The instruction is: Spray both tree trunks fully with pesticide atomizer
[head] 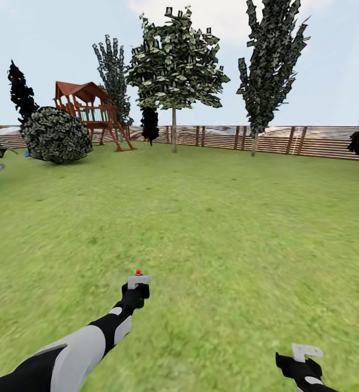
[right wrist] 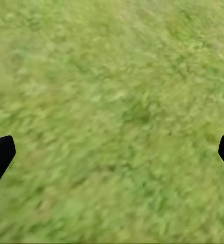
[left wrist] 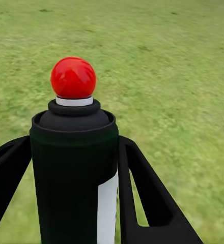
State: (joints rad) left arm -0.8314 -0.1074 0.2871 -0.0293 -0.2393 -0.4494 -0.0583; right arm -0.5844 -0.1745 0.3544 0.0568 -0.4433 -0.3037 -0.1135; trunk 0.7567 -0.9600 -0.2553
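The left gripper point(left wrist: 74, 168) is clamped on the pesticide atomizer point(left wrist: 74, 152), red cap point(left wrist: 73, 77) upright, and the broad-canopied tree point(head: 174, 71) stands far ahead by the fence point(head: 310, 140), slightly right of that arm, while the right gripper point(right wrist: 112, 152) hangs wide open and empty.

In the left wrist view the pesticide atomizer point(left wrist: 74, 168) runs off the picture's lower edge, so its base cannot be seen, and its white label shows only as a narrow strip. The two fingers point(left wrist: 152, 198) flanking it are cut by the left and lower edges, respectively. In the head view the bottle is too small to make out beyond a red dot. The right gripper point(right wrist: 112, 155) shows only two black fingertips at the picture's sides. The lawn point(right wrist: 112, 101) beneath is blurred.
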